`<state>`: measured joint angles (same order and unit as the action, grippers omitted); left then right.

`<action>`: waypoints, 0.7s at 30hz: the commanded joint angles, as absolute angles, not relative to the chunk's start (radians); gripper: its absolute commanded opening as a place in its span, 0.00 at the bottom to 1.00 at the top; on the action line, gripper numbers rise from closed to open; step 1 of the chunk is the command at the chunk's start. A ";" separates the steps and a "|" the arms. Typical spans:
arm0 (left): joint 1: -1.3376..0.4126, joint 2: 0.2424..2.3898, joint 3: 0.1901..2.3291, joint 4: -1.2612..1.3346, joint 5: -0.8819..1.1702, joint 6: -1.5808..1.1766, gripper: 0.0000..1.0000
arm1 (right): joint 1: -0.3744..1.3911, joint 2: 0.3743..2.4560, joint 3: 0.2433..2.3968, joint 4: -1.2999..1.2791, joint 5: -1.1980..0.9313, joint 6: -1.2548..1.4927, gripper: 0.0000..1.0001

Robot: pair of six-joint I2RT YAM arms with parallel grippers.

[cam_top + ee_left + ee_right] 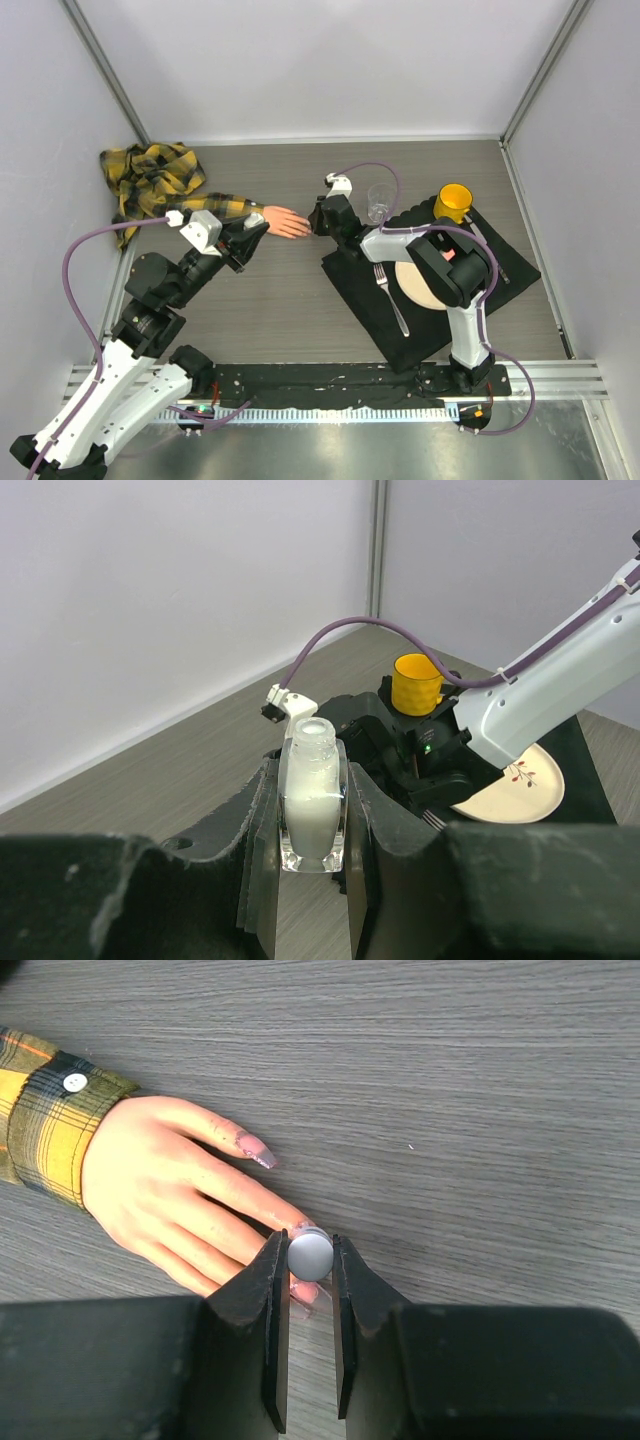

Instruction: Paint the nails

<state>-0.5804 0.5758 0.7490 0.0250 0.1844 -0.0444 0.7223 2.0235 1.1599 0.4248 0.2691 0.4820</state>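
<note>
A peach-pink mannequin hand (pixel 170 1195) (pixel 287 222) lies on the grey table, sticking out of a yellow-black plaid sleeve (pixel 160 185) (pixel 45 1120). Its thumb nail (pixel 258 1152) shows glossy; another nail (pixel 305 1293) shows just below the cap. My right gripper (pixel 310 1255) (pixel 322 215) is shut on the grey-white brush cap (pixel 310 1254), held over the fingertips. My left gripper (pixel 312 825) (pixel 250 240) is shut on a small clear polish bottle (pixel 312 805) with white liquid and an open neck, held high above the table.
A black mat (pixel 500 290) lies at the right with a cream plate (pixel 415 285), a fork (pixel 392 300), a yellow cup (pixel 453 203) and a clear glass (pixel 379 203). Walls enclose the table on three sides.
</note>
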 commanded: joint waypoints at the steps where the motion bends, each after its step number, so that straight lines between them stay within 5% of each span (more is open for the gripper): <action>1: -0.577 0.575 0.770 0.060 0.198 -0.048 0.00 | 0.722 2.028 1.198 0.446 0.301 0.494 0.00; 21: -0.577 0.577 0.772 0.058 0.201 -0.051 0.00 | 0.723 2.037 1.215 0.419 0.325 0.497 0.00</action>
